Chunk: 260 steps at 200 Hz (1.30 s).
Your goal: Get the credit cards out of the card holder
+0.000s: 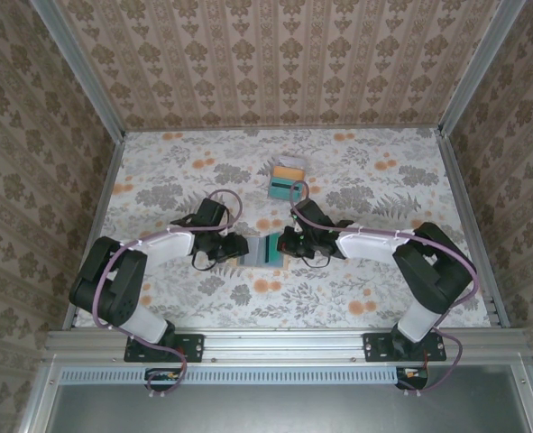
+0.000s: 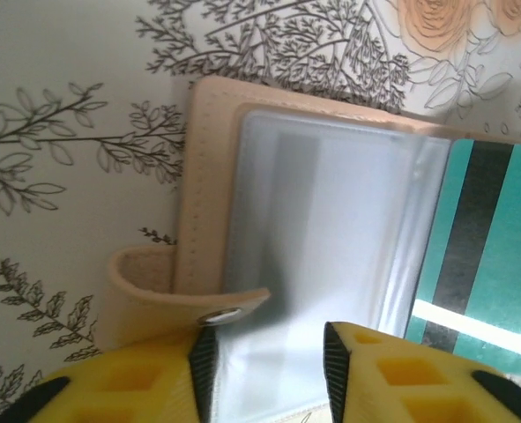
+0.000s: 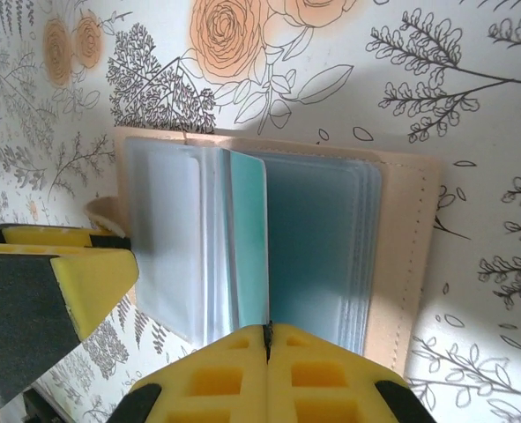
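Right hand point(image 3: 266, 337) pinches the teal card point(image 3: 249, 231), its lower edge hidden; left hand point(image 2: 269, 348) released.

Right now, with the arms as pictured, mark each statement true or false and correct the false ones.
1. The card holder lies open on the table. True.
2. The right gripper has its fingers spread wide. False: they are shut on a teal card.
3. Apart from the holder, loose cards, orange and teal, lie on the table. True.
4. The holder's strap is snapped closed. False: it hangs loose, unfastened.
5. The left gripper is open. True.
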Motion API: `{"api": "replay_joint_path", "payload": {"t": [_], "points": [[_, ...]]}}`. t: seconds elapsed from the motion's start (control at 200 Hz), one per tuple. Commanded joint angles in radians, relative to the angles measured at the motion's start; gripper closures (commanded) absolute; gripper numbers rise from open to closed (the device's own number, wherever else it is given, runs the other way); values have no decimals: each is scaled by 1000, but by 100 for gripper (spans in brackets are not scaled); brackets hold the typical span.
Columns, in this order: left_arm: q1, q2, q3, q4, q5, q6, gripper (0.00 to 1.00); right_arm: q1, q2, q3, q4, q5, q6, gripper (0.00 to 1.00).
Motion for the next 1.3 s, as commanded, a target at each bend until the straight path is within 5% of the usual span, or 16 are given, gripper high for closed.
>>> {"api": "replay_joint_path", "payload": {"t": [0.0,0.23,0.495,0.85,1.105,1.195,1.295], "points": [[-2,-14,16,-51,-10,4,55,-1,-24,27,-83,35,-45,100],[-12,-35,25,-59,-7,-4,55,7,-37,42,-94,40,-49,100],[-10,-108,71,-108,-23,-21,37,5,-127,110,-228,72,-181,100],[5,-221,122,-172,-70,-31,29,-27,-170,352,-550,216,-646,100],[27,-333,86,-171,-93,-39,22,-69,-110,462,-551,238,-1029,100],[32,-377,70,-180,-105,-45,1,-71,-83,489,-530,269,-1159,100],[40,-416,56,-197,-119,-44,0,-73,-24,554,-549,307,-1277,100]]}}
